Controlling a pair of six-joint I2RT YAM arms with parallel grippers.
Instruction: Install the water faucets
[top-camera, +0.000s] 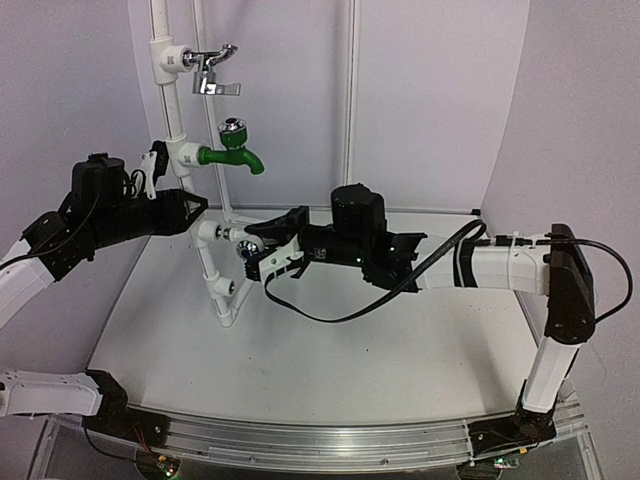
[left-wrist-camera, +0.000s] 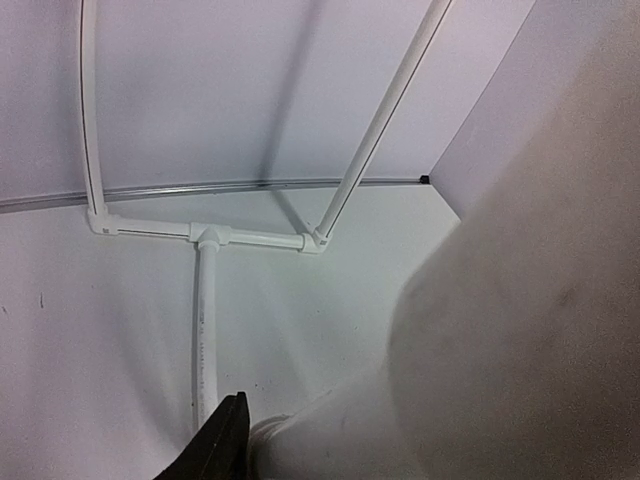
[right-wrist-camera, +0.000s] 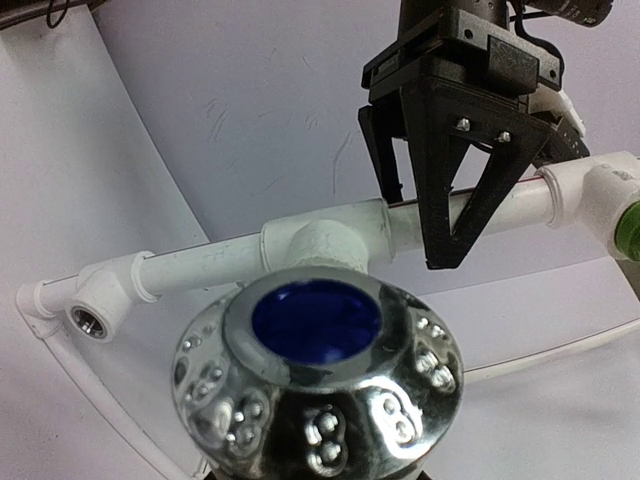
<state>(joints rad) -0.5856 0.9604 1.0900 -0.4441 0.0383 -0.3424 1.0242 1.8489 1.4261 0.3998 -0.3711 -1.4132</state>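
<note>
- the left gripper (top-camera: 195, 210) is reaching in from the left and clenching on the white pipe stand (top-camera: 174, 110), one finger in front of the tube and one behind it in the right wrist view. it is most likely bracing the frame so it does not twist or tip while a tap is being screwed in.
- in the left wrist view the pipe is filling the lower right as a blur beside one black finger (left-wrist-camera: 225, 440), which fits a grip right on the tube.
- on the upper part of the stand, the chrome lever tap (top-camera: 213, 72) and the green tap (top-camera: 235, 152) are already sitting in their fittings, spouts pointing right. neither is being touched.
- just below the left gripper's hold, the tee fitting (right-wrist-camera: 325, 245) is facing the right arm, and this looks like the socket being worked on.
- further down the pipe, an open threaded socket (right-wrist-camera: 90, 318) is showing its empty mouth, so i judge at least one more tap is waiting to go in.
- the water faucet (right-wrist-camera: 315, 370) is sitting directly in front of the tee, its chrome knob with a blue centre filling the right wrist view. whether its thread is already biting in the socket i cannot tell.
- the right gripper (top-camera: 262, 252) is grasping the water faucet from the right, lined up with the tee's axis, probably so a wrist roll can turn it in.
- the right arm's black cable (top-camera: 330, 310) is sagging in a loop beneath it.
</note>
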